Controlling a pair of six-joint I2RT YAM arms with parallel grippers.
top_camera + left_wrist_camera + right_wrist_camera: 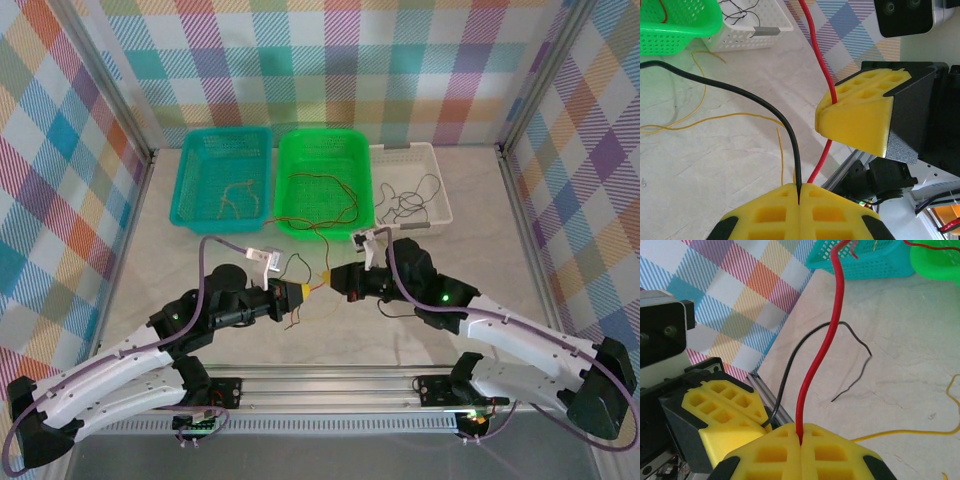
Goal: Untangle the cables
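– Red wire [812, 370], where does it go?
– Straight into the right gripper [801, 436], whose ribbed yellow fingers are pressed together on it. From there its length runs away toward the green basket [322, 131] at the far edge of the table [480, 270]
– And the black wire [765, 107]?
– Pinched the same way in the left gripper [799, 192], fingers closed tight. It arcs off, and its loose end seems to rest on the pale marbled top
– How do the two grippers stand?
– Tip to tip near the middle of the table, the wires passing close beside the fingertips. I'd judge a sideways parting would separate them. Both are thin, smooth and limp, and a yellow wire [715, 117] lies slack on the table nearby
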